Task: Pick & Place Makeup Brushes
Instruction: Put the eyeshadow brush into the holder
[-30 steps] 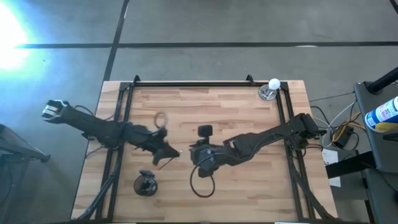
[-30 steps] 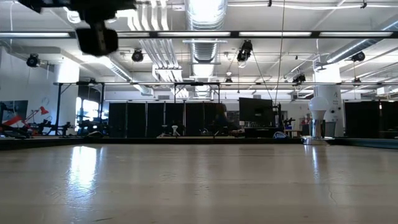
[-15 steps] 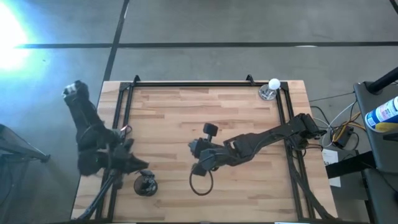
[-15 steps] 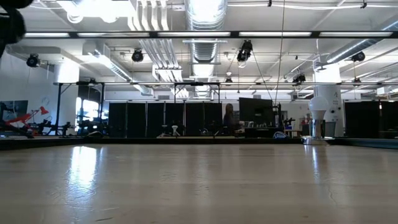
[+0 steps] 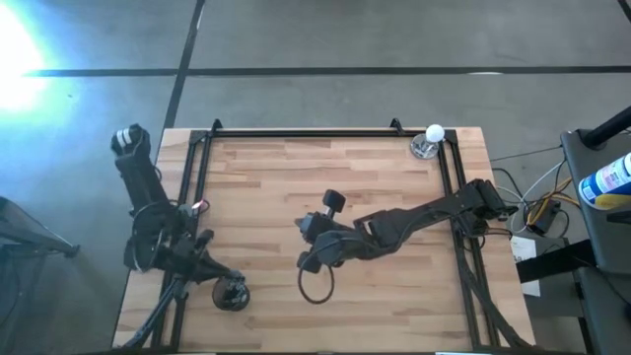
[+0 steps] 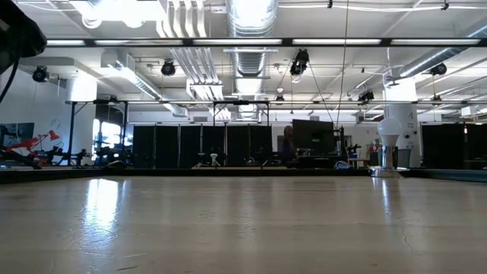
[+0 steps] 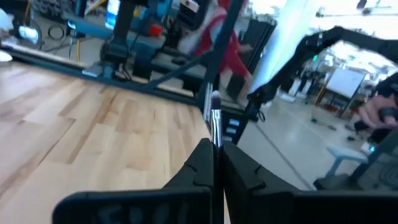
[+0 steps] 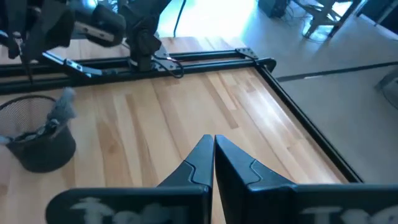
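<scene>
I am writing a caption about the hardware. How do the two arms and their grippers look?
Both arms are dark, jointed, with black cables: the left arm has a pale end by the table edge. The left gripper and right gripper have flat, angular black fingers.

Industrial lab hall: exposed ceiling ducts (image 6: pixel 247 23), concrete floor (image 5: pixel 345 39).

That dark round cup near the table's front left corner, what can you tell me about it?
The cup is a dark mesh pot standing upright on the wooden table. It already holds a few brushes, their pale heads sticking out above the rim. The left claw, shut on a thin brush, is close beside it, apparently not touching.
</scene>
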Motion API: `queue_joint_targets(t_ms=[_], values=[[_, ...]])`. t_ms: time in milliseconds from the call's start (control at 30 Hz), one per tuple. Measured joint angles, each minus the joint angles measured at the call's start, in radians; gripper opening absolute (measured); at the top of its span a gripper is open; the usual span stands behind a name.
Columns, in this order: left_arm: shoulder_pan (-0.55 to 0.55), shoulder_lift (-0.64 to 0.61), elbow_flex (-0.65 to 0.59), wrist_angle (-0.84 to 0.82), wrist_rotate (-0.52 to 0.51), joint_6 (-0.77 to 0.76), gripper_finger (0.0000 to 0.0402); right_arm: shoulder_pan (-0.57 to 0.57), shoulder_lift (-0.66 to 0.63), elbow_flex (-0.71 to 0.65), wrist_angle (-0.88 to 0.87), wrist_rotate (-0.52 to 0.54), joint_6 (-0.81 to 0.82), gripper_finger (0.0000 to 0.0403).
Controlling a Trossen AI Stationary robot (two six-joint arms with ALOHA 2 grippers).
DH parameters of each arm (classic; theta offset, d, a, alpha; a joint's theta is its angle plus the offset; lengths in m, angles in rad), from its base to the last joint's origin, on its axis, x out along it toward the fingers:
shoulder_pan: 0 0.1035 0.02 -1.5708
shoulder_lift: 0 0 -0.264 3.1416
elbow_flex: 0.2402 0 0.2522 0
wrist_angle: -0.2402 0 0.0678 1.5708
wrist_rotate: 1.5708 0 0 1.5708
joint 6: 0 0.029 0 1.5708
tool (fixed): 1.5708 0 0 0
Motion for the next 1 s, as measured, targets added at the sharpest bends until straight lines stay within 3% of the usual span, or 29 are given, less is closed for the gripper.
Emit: queue_joint_targets(t_ms=[133,233,533,1000], values=[[0.035,0.002,-0.103,0.212,0.026,0.098,0.0009,-0.007,0.0,0.0,0.001,0.003,0.046,0.0008],[0.063,0.009,-0.152,0.281,0.026,0.125,0.0009,-0.01,0.0,0.0,0.003,0.003,0.056,0.0008],[0.085,0.083,-0.157,0.286,0.052,0.117,0.0009,-0.017,0.0,0.0,0.002,0.014,0.101,0.0008],[0.075,0.368,-0.016,0.285,0.053,0.019,0.0012,-0.016,0.001,0.0,0.001,0.017,0.101,0.0008]])
